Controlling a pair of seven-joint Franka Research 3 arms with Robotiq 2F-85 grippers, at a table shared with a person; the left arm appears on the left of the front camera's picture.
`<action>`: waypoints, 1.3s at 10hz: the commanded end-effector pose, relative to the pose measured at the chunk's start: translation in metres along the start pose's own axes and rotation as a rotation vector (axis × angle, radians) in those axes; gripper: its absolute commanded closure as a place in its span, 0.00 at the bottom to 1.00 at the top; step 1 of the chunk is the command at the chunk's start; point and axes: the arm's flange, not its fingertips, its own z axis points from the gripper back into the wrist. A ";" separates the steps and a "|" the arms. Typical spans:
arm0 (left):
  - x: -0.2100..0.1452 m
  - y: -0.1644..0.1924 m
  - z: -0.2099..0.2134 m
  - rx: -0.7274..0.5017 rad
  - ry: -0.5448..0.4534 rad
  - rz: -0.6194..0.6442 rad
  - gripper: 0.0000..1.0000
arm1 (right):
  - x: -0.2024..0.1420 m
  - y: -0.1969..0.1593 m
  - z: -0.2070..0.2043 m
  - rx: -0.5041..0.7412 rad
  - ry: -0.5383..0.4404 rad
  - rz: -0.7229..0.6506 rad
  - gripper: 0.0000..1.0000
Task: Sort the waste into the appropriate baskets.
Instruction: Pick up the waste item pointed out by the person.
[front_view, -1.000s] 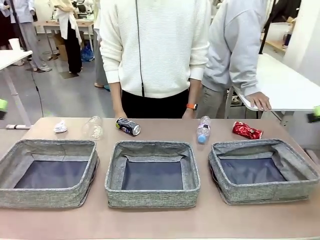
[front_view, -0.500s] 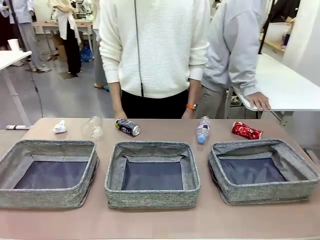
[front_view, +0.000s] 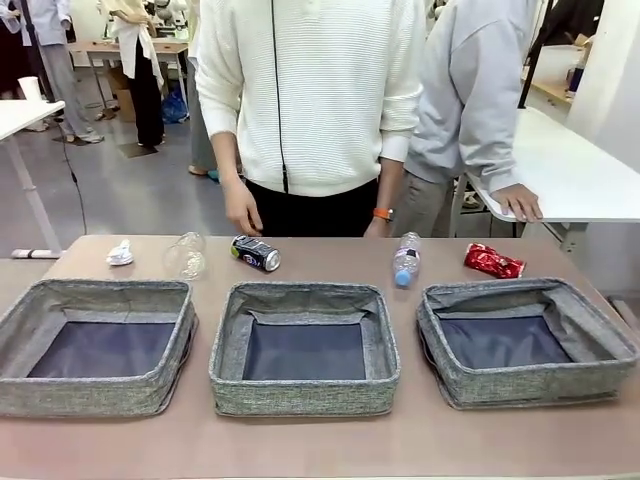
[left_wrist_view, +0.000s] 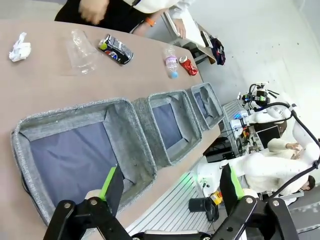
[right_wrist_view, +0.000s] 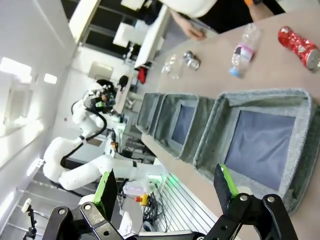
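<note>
The three grey woven baskets stand in a row on the near half of the frame: the left basket (front_view: 90, 395), the middle basket (front_view: 300, 396) and the right basket (front_view: 530, 385). In the left wrist view the left gripper (left_wrist_view: 167, 181) has its jaws wide apart and holds nothing, with the left basket just beyond its fingers. The right gripper (right_wrist_view: 165, 184) is equally wide and empty, with the right basket at lower right. All waste lies behind the baskets, well apart from both grippers: the clear plastic bottle with pink label (front_view: 405, 260), the clear plastic cup, the dark blue can (front_view: 257, 253), the crushed red can (front_view: 493, 262) and the crumpled white tissue (front_view: 120, 254). Their print is too small to read. A person's hand (front_view: 243, 210) hangs above the far edge of the brown table (front_view: 320, 445); behind are white tables and a grey floor.
</note>
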 end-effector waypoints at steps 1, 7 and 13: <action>0.002 0.001 0.000 -0.019 -0.012 -0.022 0.00 | 0.003 -0.001 -0.002 0.018 -0.019 0.028 0.00; 0.002 0.001 0.000 -0.019 -0.012 -0.022 0.00 | 0.003 -0.001 -0.002 0.018 -0.019 0.028 0.00; 0.062 0.005 -0.051 0.704 0.036 -0.045 0.00 | 0.003 -0.001 -0.002 0.018 -0.019 0.028 0.00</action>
